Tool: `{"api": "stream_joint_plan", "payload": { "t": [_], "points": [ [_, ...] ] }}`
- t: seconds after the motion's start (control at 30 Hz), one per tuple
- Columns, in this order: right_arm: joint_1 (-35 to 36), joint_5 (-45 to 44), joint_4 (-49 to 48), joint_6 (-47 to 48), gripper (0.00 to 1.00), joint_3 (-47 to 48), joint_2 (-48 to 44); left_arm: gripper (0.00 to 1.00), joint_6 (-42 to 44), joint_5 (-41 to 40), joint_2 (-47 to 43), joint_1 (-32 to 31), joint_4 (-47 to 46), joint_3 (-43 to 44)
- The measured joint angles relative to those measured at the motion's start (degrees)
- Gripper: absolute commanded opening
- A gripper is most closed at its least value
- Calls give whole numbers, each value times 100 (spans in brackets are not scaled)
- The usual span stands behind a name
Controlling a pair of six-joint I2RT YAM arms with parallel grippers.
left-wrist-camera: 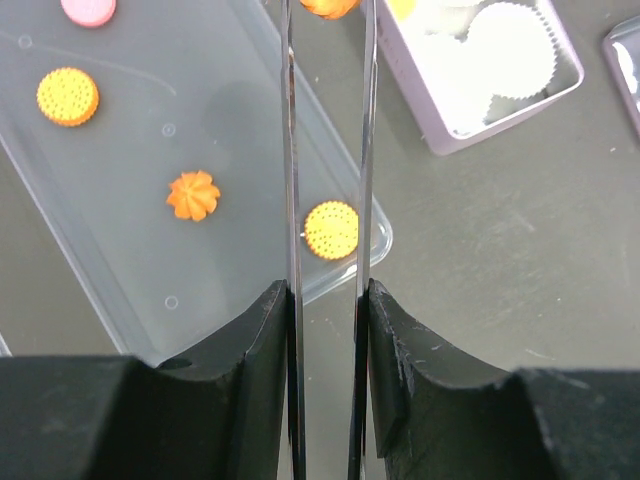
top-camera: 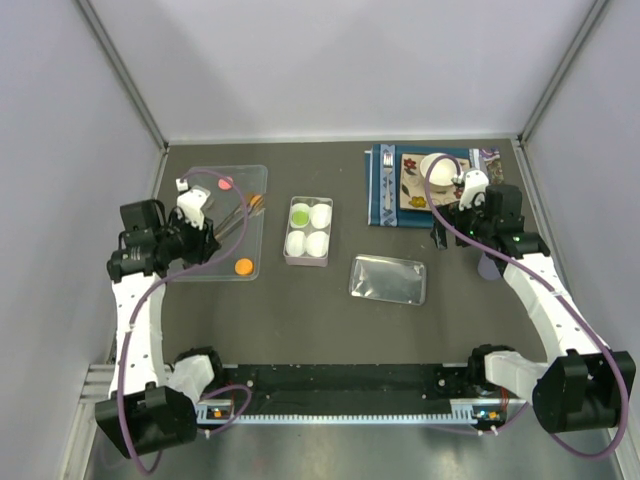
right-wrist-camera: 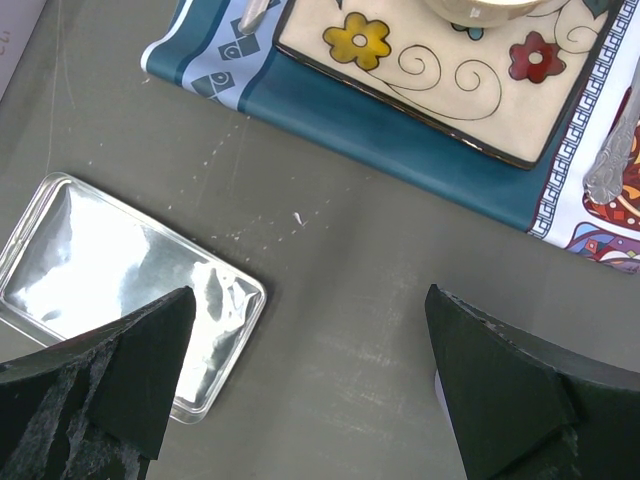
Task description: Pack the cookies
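Observation:
My left gripper [left-wrist-camera: 327, 300] is shut on a pair of metal tongs [left-wrist-camera: 290, 150], whose two thin blades run up the left wrist view. An orange cookie [left-wrist-camera: 328, 5] sits between the blade tips at the top edge. On the clear tray [left-wrist-camera: 120, 260] lie more cookies: a pink one [left-wrist-camera: 88, 8], a round orange one [left-wrist-camera: 67, 95], a flower-shaped orange one [left-wrist-camera: 193, 195] and another round orange one [left-wrist-camera: 331, 229]. From above, the left gripper [top-camera: 205, 235] hovers over the tray [top-camera: 215, 270]. The four-cup box [top-camera: 288, 245] holds a green cookie [top-camera: 299, 213]. My right gripper [right-wrist-camera: 310, 320] stands open over bare table.
A shiny clear plastic lid [top-camera: 388, 279] lies right of the box, also in the right wrist view as the lid [right-wrist-camera: 100, 270]. A patterned placemat [top-camera: 378, 190] at the back right carries a flowered plate [right-wrist-camera: 430, 70] and a cup [top-camera: 437, 166].

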State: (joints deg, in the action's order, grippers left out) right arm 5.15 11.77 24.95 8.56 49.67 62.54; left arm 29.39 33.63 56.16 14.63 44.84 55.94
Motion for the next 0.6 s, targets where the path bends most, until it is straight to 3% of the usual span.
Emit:
{"api": "stream_joint_plan", "payload": {
  "t": [0.27,0.6],
  "points": [
    [0,-17,0,37,99,0,55,0,-463,76,315,-708,-90,245],
    [0,-96,0,44,99,0,96,0,-984,-525,988,-1985,-509,389]
  ]
}}
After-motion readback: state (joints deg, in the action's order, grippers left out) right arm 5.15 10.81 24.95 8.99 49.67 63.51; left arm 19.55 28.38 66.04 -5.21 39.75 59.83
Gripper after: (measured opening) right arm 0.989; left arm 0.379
